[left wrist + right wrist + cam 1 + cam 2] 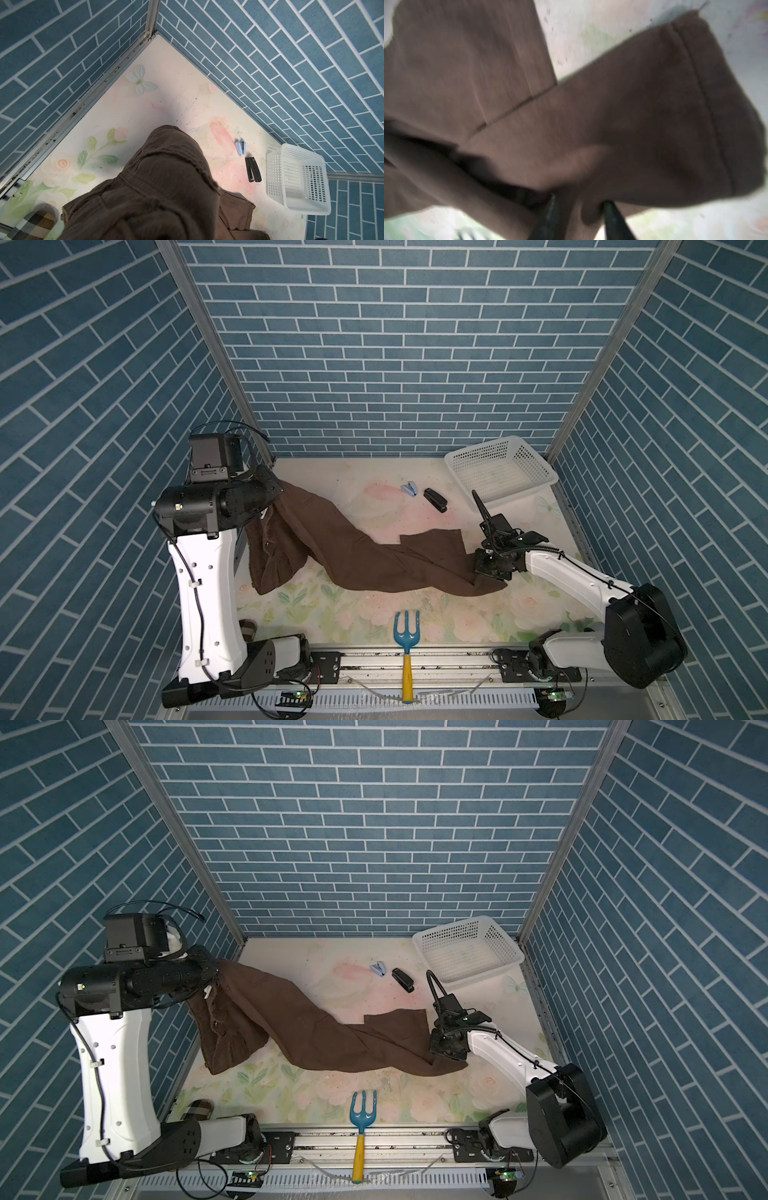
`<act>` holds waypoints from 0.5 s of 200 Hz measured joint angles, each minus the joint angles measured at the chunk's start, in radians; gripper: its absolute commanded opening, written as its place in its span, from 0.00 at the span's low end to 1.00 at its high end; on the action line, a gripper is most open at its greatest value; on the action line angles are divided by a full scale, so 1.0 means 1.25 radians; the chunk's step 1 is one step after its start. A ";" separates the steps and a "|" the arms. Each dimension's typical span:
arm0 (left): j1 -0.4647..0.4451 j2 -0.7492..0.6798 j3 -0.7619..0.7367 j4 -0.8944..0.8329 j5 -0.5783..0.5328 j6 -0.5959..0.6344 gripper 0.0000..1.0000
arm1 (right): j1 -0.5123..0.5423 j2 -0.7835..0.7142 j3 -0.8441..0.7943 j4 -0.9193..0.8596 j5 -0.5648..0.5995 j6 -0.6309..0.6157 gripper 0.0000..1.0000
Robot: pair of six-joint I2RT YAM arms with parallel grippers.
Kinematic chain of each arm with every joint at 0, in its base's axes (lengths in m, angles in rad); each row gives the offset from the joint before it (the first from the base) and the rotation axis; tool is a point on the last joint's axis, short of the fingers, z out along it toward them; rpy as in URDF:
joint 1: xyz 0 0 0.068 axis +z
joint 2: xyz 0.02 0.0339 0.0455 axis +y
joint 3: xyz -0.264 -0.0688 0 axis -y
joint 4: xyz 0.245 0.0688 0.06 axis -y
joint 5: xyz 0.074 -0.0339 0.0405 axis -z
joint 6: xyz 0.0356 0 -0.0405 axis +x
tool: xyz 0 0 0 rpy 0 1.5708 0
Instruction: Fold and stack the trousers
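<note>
- The trousers [353, 547], dark brown, stretch across the middle of the floral surface [457, 626] from its left edge toward its right edge.
- Their waist end is lifted off the surface near the far left corner. Loose cloth hangs down from there and bunches in a heap by the left edge.
- The legs slope down onto the surface and run flat toward the right edge. One leg end lies spread out with its hem turned toward the far edge; the other ends under the right arm.
- The left pincer is hidden under its own arm and the bunched cloth in every view. It is pressed together, and the raised waist end hangs from it.
- The right pincer [579, 205] is low over the leg end near the right edge. Its two dark fingers [548, 214] stand a narrow gap apart, pinching a fold of brown cloth between them; that wrist view is blurred.
- A small light-blue stapler [408, 489] and a black stapler [435, 500] lie just beside each other near the far edge, apart from the cloth.
- A white mesh basket [530, 462] sits in the far right corner.
- A blue garden fork [406, 651] with a yellow handle lies across the middle of the near edge, tines pointing toward the trousers.
- A plaid pouch [248, 628] sits at the near left corner, partly behind the left arm.
</note>
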 measured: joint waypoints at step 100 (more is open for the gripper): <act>0.059 0.018 0.098 -0.013 -0.005 0.016 0.00 | -0.011 -0.220 0.134 -0.251 0.185 -0.003 0.00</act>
